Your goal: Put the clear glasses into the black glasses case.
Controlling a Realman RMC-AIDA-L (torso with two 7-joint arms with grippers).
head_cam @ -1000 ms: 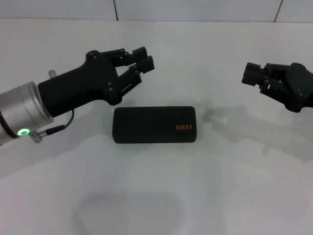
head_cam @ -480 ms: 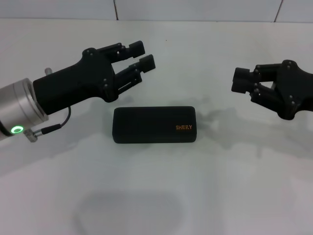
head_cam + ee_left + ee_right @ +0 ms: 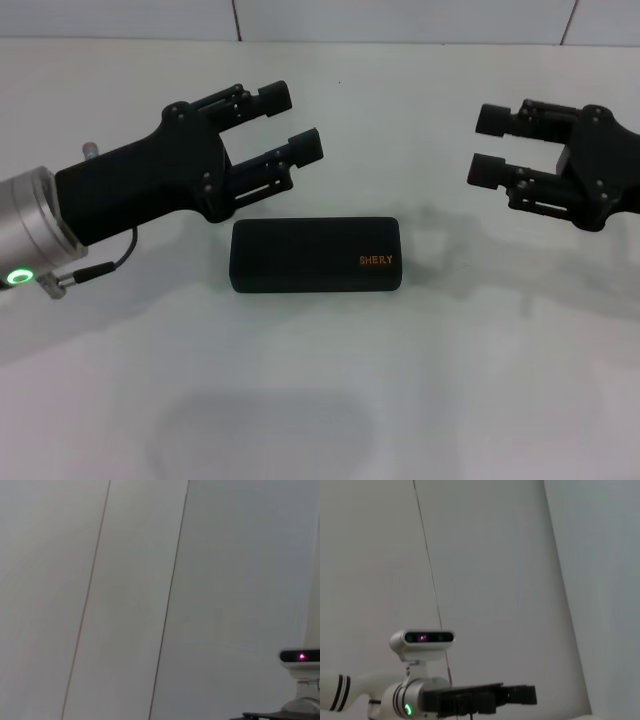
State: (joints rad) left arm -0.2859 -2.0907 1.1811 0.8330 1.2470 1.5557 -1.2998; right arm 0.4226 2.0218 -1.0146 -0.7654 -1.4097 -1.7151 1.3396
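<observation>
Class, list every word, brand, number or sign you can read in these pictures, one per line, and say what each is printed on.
"SHERY", in small orange letters on the lid of the black glasses case, near its end on the robot's right.
No other text, number or sign can be read: the left claw, the right claw and the white table carry no lettering, and the wrist views show none.

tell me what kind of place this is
Probably a robot lab or test bench: a plain white table against bare white wall panels, with only a closed black glasses case between the left hand and right hand.
</observation>
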